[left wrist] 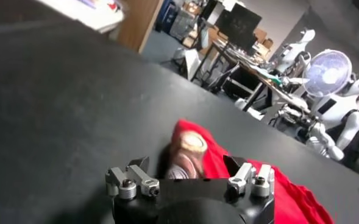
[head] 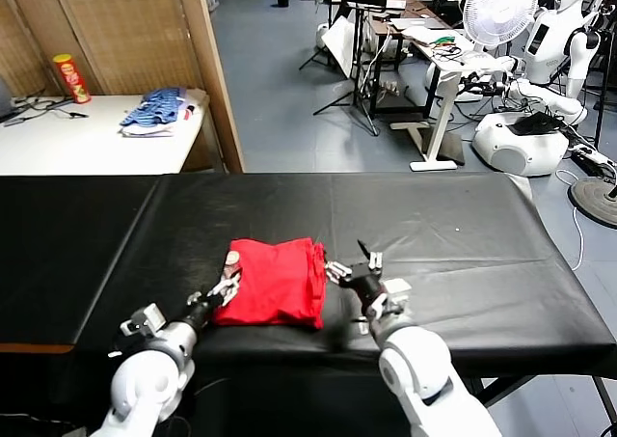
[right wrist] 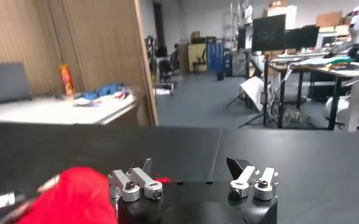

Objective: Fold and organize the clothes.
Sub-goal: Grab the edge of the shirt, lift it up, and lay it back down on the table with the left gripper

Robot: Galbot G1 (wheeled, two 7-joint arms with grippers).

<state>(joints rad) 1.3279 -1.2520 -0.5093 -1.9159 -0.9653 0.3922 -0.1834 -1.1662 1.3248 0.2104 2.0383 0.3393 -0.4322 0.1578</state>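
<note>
The folded red shirt [head: 275,283] lies mid-table [head: 463,234]. The left gripper [head: 226,285] sits at its left edge, fingers spread around the fabric; the right gripper [head: 353,264] waits beside it, wide.

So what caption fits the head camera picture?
Both hands, left and right, flank a folded red T-shirt on the black table.
</note>
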